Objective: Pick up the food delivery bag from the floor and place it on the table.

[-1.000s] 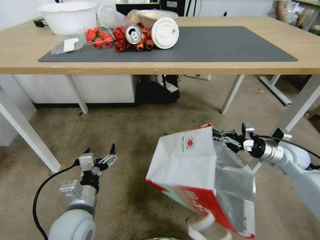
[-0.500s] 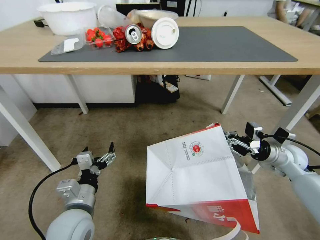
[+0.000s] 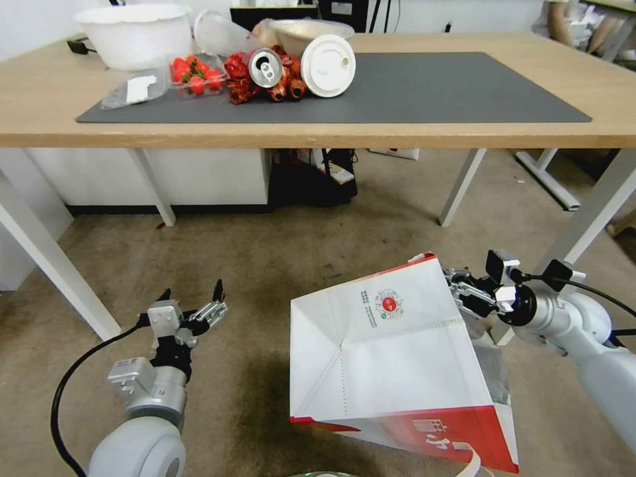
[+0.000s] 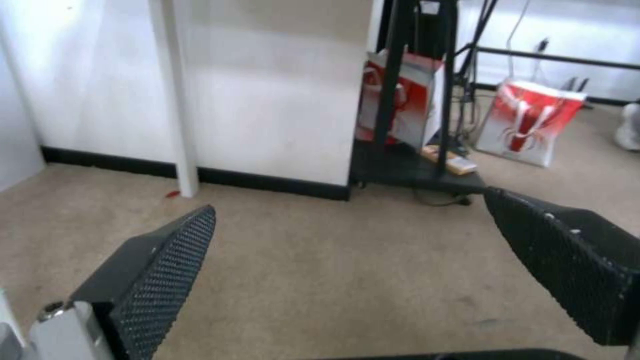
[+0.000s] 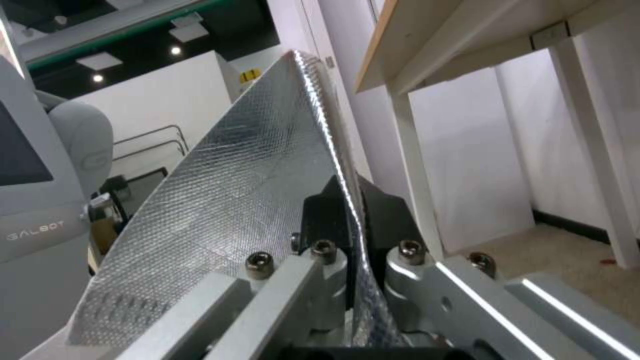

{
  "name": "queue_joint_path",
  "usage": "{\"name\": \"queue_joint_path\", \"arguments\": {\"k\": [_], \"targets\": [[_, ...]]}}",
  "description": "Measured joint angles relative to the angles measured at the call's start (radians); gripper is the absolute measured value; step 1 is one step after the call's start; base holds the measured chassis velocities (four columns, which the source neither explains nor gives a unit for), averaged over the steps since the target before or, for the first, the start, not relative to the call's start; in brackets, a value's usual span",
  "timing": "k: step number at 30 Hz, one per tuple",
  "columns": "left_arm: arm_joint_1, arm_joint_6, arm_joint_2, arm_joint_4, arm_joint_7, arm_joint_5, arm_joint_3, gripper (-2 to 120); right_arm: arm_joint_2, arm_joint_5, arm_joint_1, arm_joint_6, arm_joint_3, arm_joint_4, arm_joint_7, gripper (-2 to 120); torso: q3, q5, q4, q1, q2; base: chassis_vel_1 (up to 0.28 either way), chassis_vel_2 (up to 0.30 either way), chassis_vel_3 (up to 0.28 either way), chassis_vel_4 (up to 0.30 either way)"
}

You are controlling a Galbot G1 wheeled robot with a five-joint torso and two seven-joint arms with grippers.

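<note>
The food delivery bag (image 3: 384, 358) hangs tipped above the floor (image 3: 265, 265), its white folded side panel facing me, red side low, a round red logo near the top edge. My right gripper (image 3: 457, 285) is shut on the bag's rim at its upper right corner. In the right wrist view the silver foil lining (image 5: 233, 200) runs pinched between the dark fingers (image 5: 320, 210). My left gripper (image 3: 192, 298) hovers open low over the floor, left of the bag, with nothing between its fingers (image 4: 160, 260). The light-wood table (image 3: 397, 136) with the dark grey mat (image 3: 430, 86) stands beyond.
On the table's left part sit a white bowl (image 3: 136, 33), a strawberry box (image 3: 195, 74), a can (image 3: 265, 66) among red wrappers, and a white lid (image 3: 328, 65). White table legs (image 3: 53, 265) flank the floor. Red bags (image 4: 527, 122) stand under the table.
The bag has swung round: its open foil side turned away and the white side panel now faces me. The right gripper shifted right with it. The left gripper drifted slightly higher.
</note>
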Motion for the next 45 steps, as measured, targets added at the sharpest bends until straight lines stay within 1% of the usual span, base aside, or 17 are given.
{"name": "queue_joint_path", "arguments": {"k": [3,4,10,13,14,18,19,22,23,26,31,34,39,43,45], "targets": [[0.000,0.004,0.000,-0.004,0.007,-0.006,-0.002,100,-0.001,0.000,-0.002,0.000,0.000,0.001,0.000,0,0.001,0.0002,0.0000,0.001,0.001,0.000,0.000,0.000,0.000],[0.001,0.013,0.000,-0.014,0.018,-0.016,-0.004,100,-0.004,0.000,-0.004,0.000,0.000,0.001,0.000,0,0.004,0.0003,0.0000,0.001,0.006,0.000,0.000,0.000,0.000],[-0.001,0.023,0.000,-0.022,0.024,-0.022,-0.010,100,-0.011,-0.009,-0.015,0.000,-0.002,0.015,-0.002,0,0.013,0.0002,-0.0001,0.003,0.016,0.000,0.000,0.000,0.000],[0.001,0.027,-0.001,-0.026,0.025,-0.023,-0.015,100,-0.011,-0.015,-0.017,-0.001,-0.004,0.020,0.002,0,0.024,0.0000,-0.0001,0.002,0.026,0.000,0.000,0.000,0.000],[0.001,0.027,-0.001,-0.026,0.025,-0.023,-0.015,100,-0.011,-0.015,-0.017,-0.001,-0.004,0.020,0.002,0,0.024,0.0000,-0.0001,0.002,0.026,0.000,0.000,0.000,0.000],[0.000,0.027,-0.001,-0.026,0.025,-0.024,-0.019,100,-0.011,-0.020,-0.022,-0.001,-0.007,0.032,0.007,0,0.043,0.0001,0.0000,0.002,0.046,0.000,0.000,0.000,0.000],[0.000,0.027,-0.001,-0.026,0.025,-0.024,-0.019,100,-0.011,-0.020,-0.022,-0.001,-0.007,0.032,0.007,0,0.043,0.0001,0.0000,0.002,0.046,0.000,0.000,0.000,0.000],[-0.001,0.027,-0.001,-0.026,0.023,-0.023,-0.019,100,-0.011,-0.021,-0.025,-0.001,-0.008,0.034,0.013,0,0.058,0.0002,0.0000,0.003,0.062,0.000,0.000,0.000,0.000],[-0.001,0.027,-0.001,-0.026,0.023,-0.023,-0.019,100,-0.011,-0.021,-0.025,-0.001,-0.008,0.034,0.013,0,0.058,0.0002,0.0000,0.003,0.062,0.000,0.000,0.000,0.000],[-0.002,0.027,-0.001,-0.023,0.020,-0.021,-0.018,100,-0.015,-0.022,-0.028,-0.001,-0.007,0.034,0.014,0,0.073,0.0001,-0.0001,0.006,0.079,0.000,0.000,0.000,0.000],[-0.004,0.027,-0.002,-0.022,0.018,-0.021,-0.016,100,-0.016,-0.024,-0.031,-0.001,-0.006,0.034,0.014,0,0.085,0.0001,-0.0001,0.008,0.094,0.000,0.000,0.000,0.000],[-0.007,0.029,0.000,-0.019,0.013,-0.021,-0.016,100,-0.016,-0.028,-0.034,-0.001,-0.006,0.035,0.014,0,0.100,0.0002,0.0000,0.011,0.112,0.000,0.000,0.000,0.000],[-0.009,0.029,0.002,-0.017,0.011,-0.021,-0.017,100,-0.017,-0.029,-0.034,-0.001,-0.005,0.036,0.014,0,0.113,0.0002,0.0000,0.014,0.127,0.000,0.000,0.000,0.000],[-0.012,0.032,0.004,-0.015,0.011,-0.020,-0.017,100,-0.020,-0.029,-0.033,-0.002,-0.004,0.036,0.015,0,0.130,0.0002,0.0000,0.018,0.149,0.000,0.000,0.000,0.000],[-0.013,0.033,0.004,-0.014,0.011,-0.020,-0.017,100,-0.020,-0.029,-0.033,-0.002,-0.004,0.036,0.016,0,0.134,0.0001,0.0000,0.019,0.154,0.000,0.000,0.000,0.000]]}}
